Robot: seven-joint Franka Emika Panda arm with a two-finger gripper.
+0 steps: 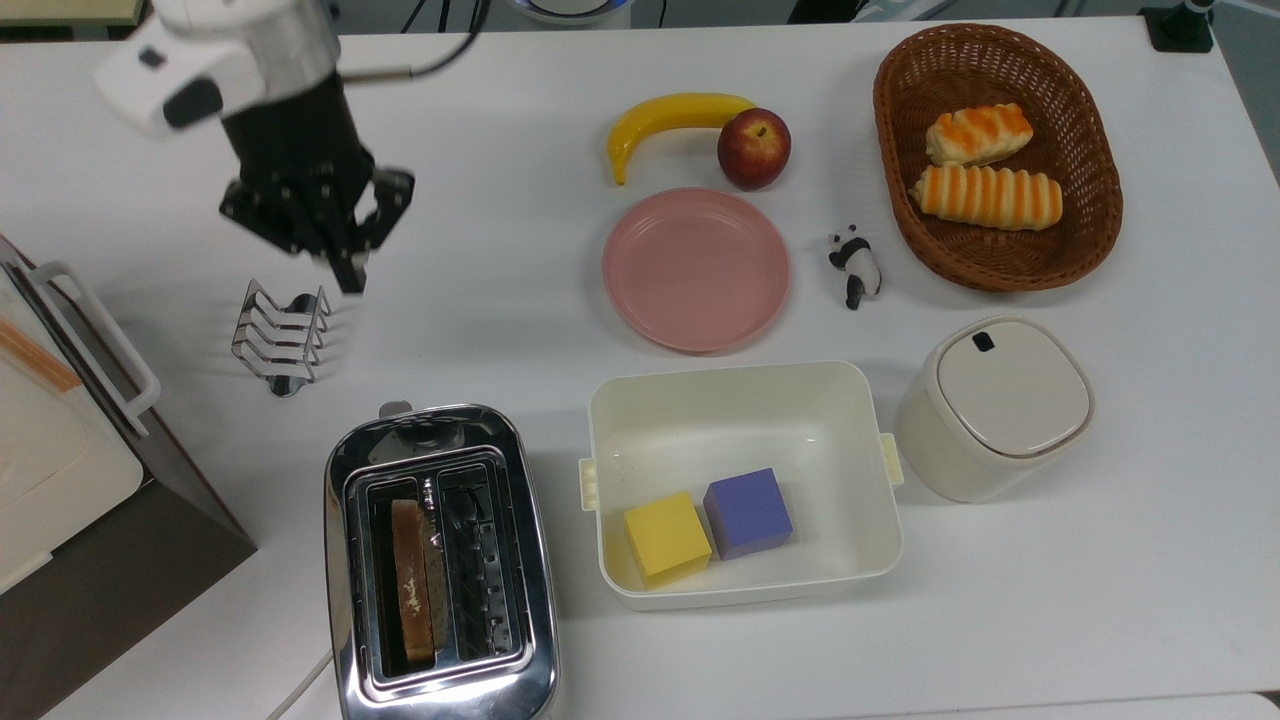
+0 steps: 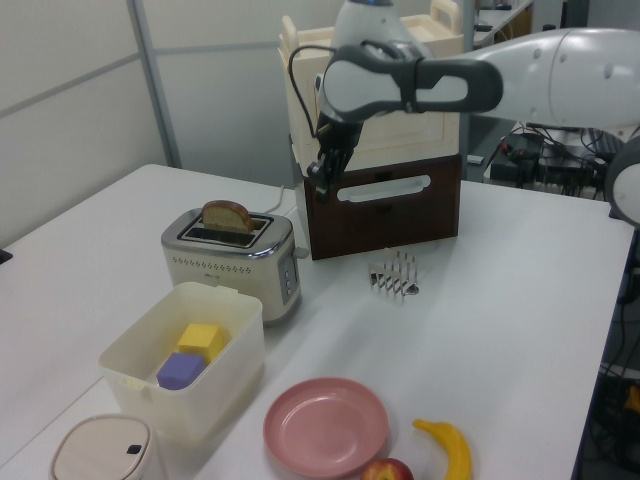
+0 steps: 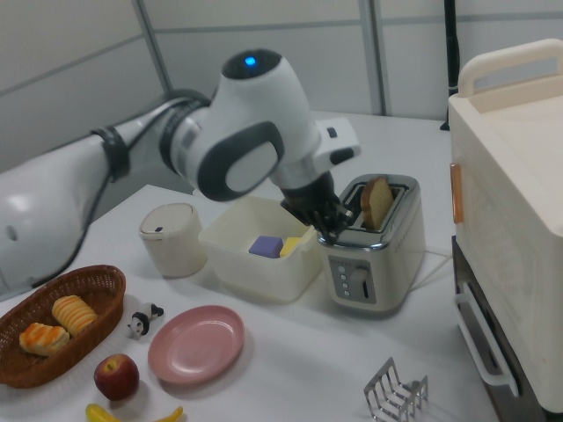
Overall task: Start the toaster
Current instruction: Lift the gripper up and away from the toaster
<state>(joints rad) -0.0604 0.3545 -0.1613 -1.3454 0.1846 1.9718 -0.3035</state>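
The chrome two-slot toaster (image 1: 440, 560) stands at the table's front in the top view, with a bread slice (image 1: 410, 580) in its left slot. The slice (image 2: 228, 215) sticks up above the toaster (image 2: 235, 265) in the left view. The small lever tab (image 1: 393, 408) is at the toaster's far end. My gripper (image 1: 345, 270) hangs shut and empty well beyond that end, above the table and past the wire toast rack (image 1: 280, 335). In the left view the gripper (image 2: 322, 180) is high above the toaster's right. In the right view the gripper (image 3: 330, 233) overlaps the toaster (image 3: 378, 255).
The cream-and-brown box appliance (image 1: 60, 480) stands at the top view's left edge. A white bin (image 1: 740, 430) with a yellow and a purple block sits right of the toaster. Farther off are a pink plate (image 1: 695, 270), banana (image 1: 670, 115), apple (image 1: 753, 148), lidded pot (image 1: 995, 405) and bread basket (image 1: 1090, 230).
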